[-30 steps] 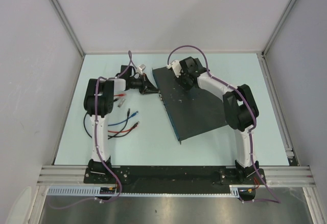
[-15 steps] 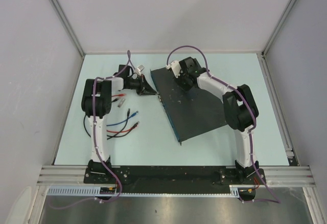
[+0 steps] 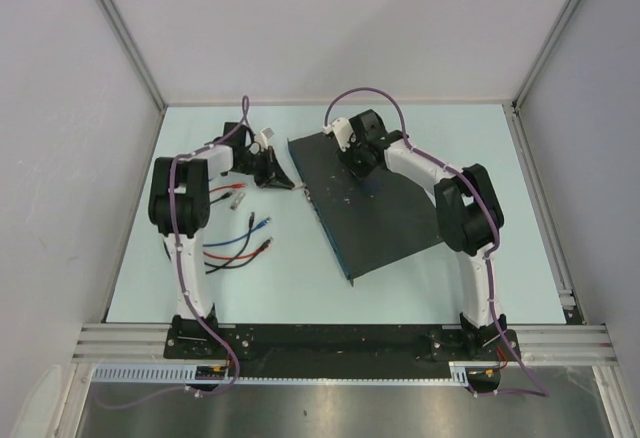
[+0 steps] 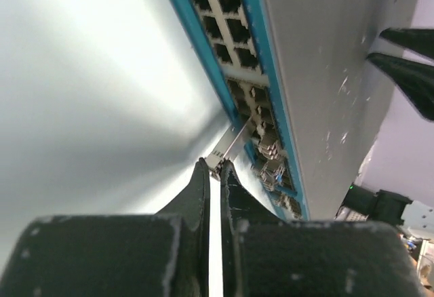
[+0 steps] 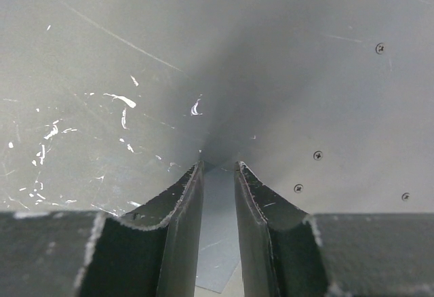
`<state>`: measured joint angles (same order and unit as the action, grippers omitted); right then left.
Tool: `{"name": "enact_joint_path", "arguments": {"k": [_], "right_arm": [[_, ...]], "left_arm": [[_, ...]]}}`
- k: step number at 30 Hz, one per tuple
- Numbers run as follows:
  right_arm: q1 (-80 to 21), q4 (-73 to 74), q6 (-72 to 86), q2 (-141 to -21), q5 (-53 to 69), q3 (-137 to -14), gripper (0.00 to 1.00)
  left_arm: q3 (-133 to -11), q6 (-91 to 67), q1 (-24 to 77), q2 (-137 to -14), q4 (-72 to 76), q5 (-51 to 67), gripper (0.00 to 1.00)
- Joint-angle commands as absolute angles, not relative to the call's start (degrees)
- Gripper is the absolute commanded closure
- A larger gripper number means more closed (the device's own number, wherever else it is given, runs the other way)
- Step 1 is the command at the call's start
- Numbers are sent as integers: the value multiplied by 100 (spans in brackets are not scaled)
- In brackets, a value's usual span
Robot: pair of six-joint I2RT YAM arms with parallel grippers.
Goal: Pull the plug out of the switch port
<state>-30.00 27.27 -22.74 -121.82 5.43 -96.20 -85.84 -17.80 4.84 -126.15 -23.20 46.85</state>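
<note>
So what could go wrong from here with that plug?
The left gripper pinches the silver plug only with its fingertips, so it might slip off. The right gripper merely presses on top of the switch rather than clamping it, so the box could slide with the pull. The loose cables beside the left arm might snag.

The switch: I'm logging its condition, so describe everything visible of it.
The switch is a large flat black metal-looking box, its top scuffed with pale specks. One long edge is blue, with two rows of small sockets. It lies flat and skewed on the table. The right gripper rests its tips on the top near the far corner. The left gripper holds a plug at the sockets.
</note>
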Motion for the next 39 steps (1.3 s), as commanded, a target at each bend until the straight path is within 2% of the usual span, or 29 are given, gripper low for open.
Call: {"name": "enact_joint_path", "arguments": {"k": [1, 4, 9, 11, 12, 13, 14, 15, 18, 24, 32, 39], "right_arm": [[-3050, 3278, -2285, -12788, 659, -9369, 69], [-3032, 3235, -2259, -12823, 659, -9369, 69], [-3059, 3269, -2162, -13034, 799, -9588, 69], [-3067, 3252, -2118, -13078, 844, -9650, 69], [-3067, 3243, -2083, -13087, 870, -9676, 69], [-3076, 3234, -2083, -13087, 879, -9685, 69], [-3067, 3260, -2083, -13104, 879, -9703, 69], [-3059, 3269, -2083, -13104, 896, -9694, 69], [-3041, 3278, -2065, -13104, 932, -9694, 69], [-3032, 3226, -2118, -13017, 897, -9571, 69], [-3059, 3182, -2241, -12911, 703, -9483, 69], [-3076, 3173, -2241, -12902, 685, -9475, 69]], "left_arm": [[-7887, -1204, -368, -11471, -2796, 4517, 100], [-7280, -1038, -834, -11110, -2602, 4816, 100], [-7269, 129, -1274, -11355, -3375, 5263, 100], [-7059, 193, -1353, -11093, -3192, 5379, 100], [-6962, 185, -1362, -10961, -2868, 5588, 97], [-6778, 150, -1362, -10829, -2630, 5738, 92], [-6681, 36, -1319, -10619, -2367, 5835, 82], [-6619, -235, -1284, -10548, -1912, 5862, 62], [-6723, -422, -1020, -10581, -1513, 5854, 48], [-7584, -1353, -572, -11608, -1249, 5669, 46], [-8288, -1266, -44, -12436, -1537, 5230, 45], [-8455, -1274, 211, -12797, -1732, 5370, 48]]}}
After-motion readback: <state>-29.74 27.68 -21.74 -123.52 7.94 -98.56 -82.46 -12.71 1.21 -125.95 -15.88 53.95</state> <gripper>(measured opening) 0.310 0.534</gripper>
